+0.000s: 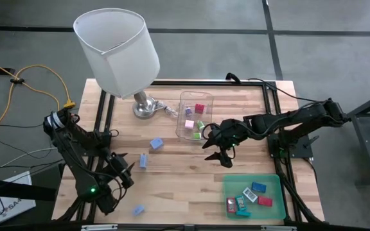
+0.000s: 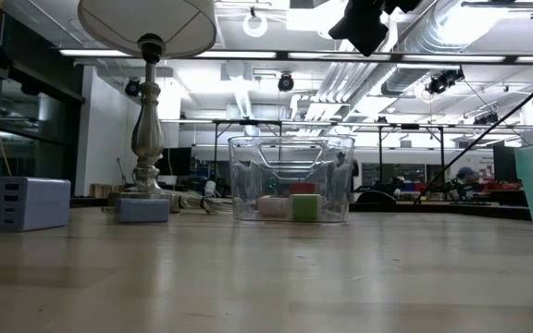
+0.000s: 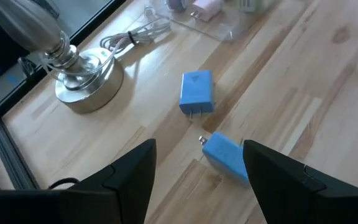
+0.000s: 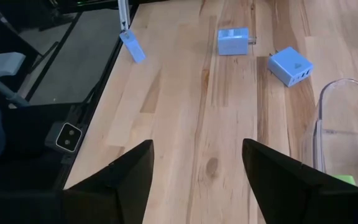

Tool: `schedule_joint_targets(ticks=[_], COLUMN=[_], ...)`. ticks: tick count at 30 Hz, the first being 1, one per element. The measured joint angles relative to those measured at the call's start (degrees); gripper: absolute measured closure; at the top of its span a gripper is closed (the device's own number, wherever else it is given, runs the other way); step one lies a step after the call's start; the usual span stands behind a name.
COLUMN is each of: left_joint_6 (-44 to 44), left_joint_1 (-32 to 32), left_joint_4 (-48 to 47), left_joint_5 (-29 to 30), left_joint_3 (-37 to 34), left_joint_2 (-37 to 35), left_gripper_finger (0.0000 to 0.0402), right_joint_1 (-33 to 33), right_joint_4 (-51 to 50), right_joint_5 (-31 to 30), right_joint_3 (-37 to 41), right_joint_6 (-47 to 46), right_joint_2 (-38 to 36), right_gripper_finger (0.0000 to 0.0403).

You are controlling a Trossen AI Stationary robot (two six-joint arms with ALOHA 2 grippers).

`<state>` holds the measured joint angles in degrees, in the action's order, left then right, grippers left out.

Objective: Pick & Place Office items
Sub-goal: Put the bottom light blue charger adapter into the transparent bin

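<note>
I am two dark, matte arms built of jointed black segments. My left arm (image 1: 82, 160), at the lower left of the high view, shows a small green light near its wrist and pale cable wrapped at its top joint. My right arm (image 1: 288, 122), at centre right, carries black cables. My fingers (image 3: 123, 180) are broad, angular, black wedges.

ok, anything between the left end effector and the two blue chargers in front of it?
Nothing visible. The left end effector is open and empty, with only bare table between it and the near blue charger. The second blue charger lies just beyond that. The lamp base and its cord sit off to one side.
</note>
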<state>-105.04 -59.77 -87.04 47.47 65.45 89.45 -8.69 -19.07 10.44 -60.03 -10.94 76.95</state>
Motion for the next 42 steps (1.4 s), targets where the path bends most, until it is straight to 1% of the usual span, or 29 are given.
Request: schedule_joint_targets(ticks=[3,6,12,16,19,21,23,26,29,32,36,42], left_joint_6=[-0.89,-0.90,10.25,18.27,27.62,34.33,39.18,42.08,45.36,49.56,54.23,54.60], left_joint_1=[2.01,4.90,10.14,12.13,12.11,12.07,12.11,12.95,13.95,14.45,14.33,13.34], left_joint_4=[0.54,1.55,7.87,17.47,27.28,33.57,38.79,44.38,48.27,50.71,53.64,54.07], left_joint_5=[1.33,1.19,1.72,2.46,3.63,3.63,3.42,0.07,-4.98,-8.28,-9.44,-9.40], left_joint_3=[0.00,0.00,0.02,0.11,0.11,0.15,0.15,0.30,0.72,0.87,0.87,0.87], left_joint_2=[0.02,0.02,0.00,0.01,0.02,0.02,0.01,-0.17,-1.02,-1.78,-3.27,-5.65], left_gripper_finger=[0.0170,0.0170,0.0170,0.0170,0.0170,0.0170,0.0170,0.0170,0.0170,0.0170,0.0170,0.0170], right_joint_1=[0.00,0.00,0.00,0.00,0.00,0.00,0.00,0.00,0.00,0.00,0.00,0.00], right_joint_4=[0.00,0.00,0.00,0.00,0.00,0.00,0.00,0.00,0.03,0.50,0.50,0.55], right_joint_5=[0.00,0.00,0.00,0.00,0.00,0.00,-0.02,-0.02,0.01,0.00,0.00,-0.02], right_joint_3=[0.00,0.00,0.00,0.00,0.00,0.00,0.00,0.00,0.02,0.02,0.02,0.02], right_joint_6=[0.00,0.00,0.00,0.00,0.00,0.00,0.00,0.02,0.01,0.02,0.02,0.02], right_joint_2=[0.00,0.00,0.00,0.00,0.00,0.00,0.00,0.00,0.00,0.00,0.00,0.00], right_gripper_finger=[0.0171,0.0171,0.0171,0.0171,0.0171,0.0171,0.0171,0.0171,0.0171,0.0171,0.0171,0.0171])
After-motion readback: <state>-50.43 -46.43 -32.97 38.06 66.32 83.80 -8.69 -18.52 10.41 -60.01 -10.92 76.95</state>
